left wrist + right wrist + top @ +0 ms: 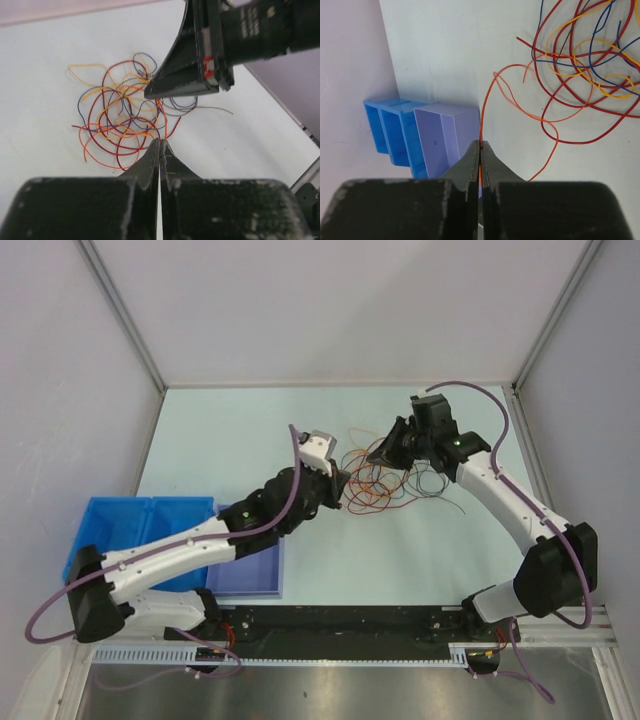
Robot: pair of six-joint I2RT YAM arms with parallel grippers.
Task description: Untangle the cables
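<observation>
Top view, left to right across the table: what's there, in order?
blue bin → purple bin → left end effector → cables. The right end effector overlaps the cables, so it is left unordered.

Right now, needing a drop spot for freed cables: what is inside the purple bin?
Only bare inner surfaces show in the purple bin; one corner is hidden by the right gripper, jaws shut on an orange cable.

The right tool (152, 91) hides part of the cables (120, 120) from you; whether the left tool (160, 144) pinches one is unclear.
</observation>
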